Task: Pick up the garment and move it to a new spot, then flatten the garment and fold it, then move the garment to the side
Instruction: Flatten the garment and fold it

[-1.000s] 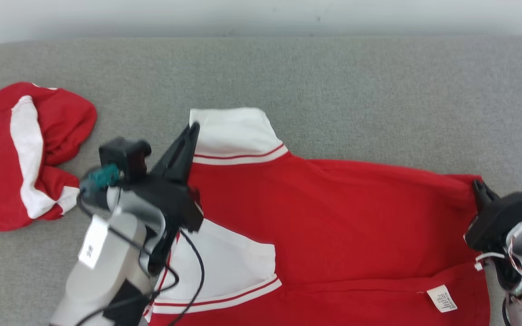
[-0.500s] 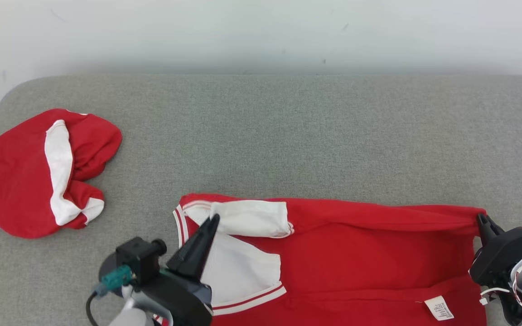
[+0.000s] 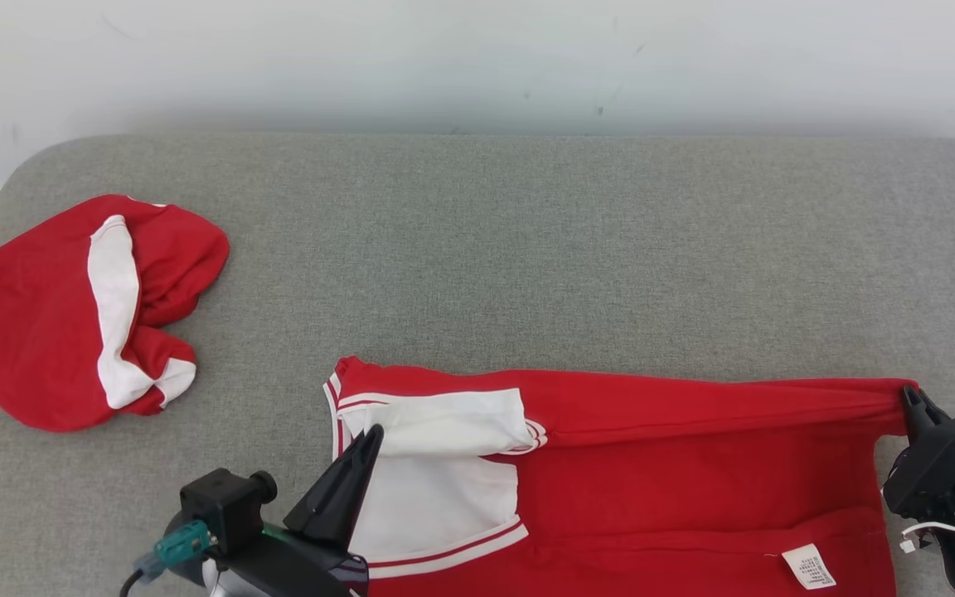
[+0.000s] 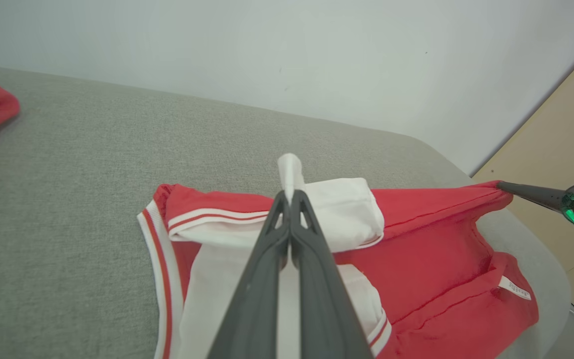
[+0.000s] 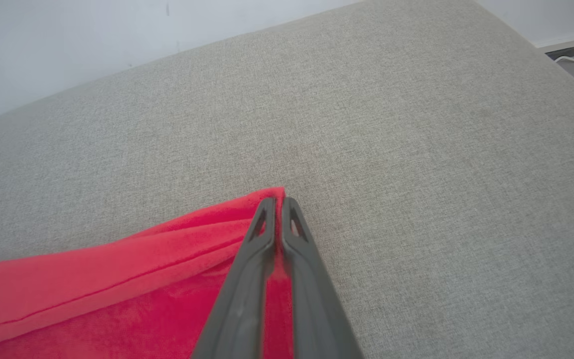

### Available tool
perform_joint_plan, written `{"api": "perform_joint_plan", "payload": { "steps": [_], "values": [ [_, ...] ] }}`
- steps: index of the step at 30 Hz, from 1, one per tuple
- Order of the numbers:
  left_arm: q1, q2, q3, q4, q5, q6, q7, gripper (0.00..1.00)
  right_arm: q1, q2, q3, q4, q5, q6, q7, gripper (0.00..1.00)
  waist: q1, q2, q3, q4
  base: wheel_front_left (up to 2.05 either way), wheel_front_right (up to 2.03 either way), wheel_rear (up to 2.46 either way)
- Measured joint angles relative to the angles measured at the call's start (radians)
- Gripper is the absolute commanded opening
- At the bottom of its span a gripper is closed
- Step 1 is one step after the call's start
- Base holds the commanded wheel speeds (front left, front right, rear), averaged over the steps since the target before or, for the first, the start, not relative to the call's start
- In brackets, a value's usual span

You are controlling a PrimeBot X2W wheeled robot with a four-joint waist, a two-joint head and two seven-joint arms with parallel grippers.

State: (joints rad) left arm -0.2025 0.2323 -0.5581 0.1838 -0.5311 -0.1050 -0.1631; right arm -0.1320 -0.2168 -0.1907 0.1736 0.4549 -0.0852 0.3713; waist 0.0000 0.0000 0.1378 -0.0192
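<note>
Crosswise, the garment [image 3: 652, 464] lies stretched along the near edge of the grey cushion [image 3: 527, 249], its long axis running from the left gripper [image 3: 368, 438], pinched shut on its white cloth, to the right gripper [image 3: 910, 398], clamped on its red corner

In the head view, the garment [image 3: 676, 464] lies spread on the cushion [image 3: 527, 249], across the lower centre and lower right of the frame. A bundled cloth [image 3: 30, 332] lies on the cushion at the left edge, well apart from the garment. The wall [image 3: 477, 58] runs behind the cushion, along the top. The left gripper [image 3: 373, 434] sits at the garment's left end, the right gripper [image 3: 908, 395] at its upper right corner.
</note>
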Motion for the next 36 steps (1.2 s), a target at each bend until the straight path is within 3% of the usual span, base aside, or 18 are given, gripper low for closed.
{"api": "perform_joint_plan", "payload": {
  "steps": [25, 36],
  "values": [
    [0.138, 0.011, -0.008, -0.094, -0.077, 0.033, 0.103, 0.00, 0.068, -0.003, -0.034, -0.077, -0.001, -0.016, 0.061, 0.00, 0.0001, 0.0000, 0.014, 0.027, 0.00, 0.00, 0.00],
    [0.165, 0.030, 0.012, -0.111, -0.096, 0.055, 0.131, 0.00, 0.146, 0.030, -0.038, -0.123, -0.001, -0.022, 0.079, 0.00, 0.0000, 0.0000, 0.009, 0.033, 0.00, 0.00, 0.00]
  ]
}}
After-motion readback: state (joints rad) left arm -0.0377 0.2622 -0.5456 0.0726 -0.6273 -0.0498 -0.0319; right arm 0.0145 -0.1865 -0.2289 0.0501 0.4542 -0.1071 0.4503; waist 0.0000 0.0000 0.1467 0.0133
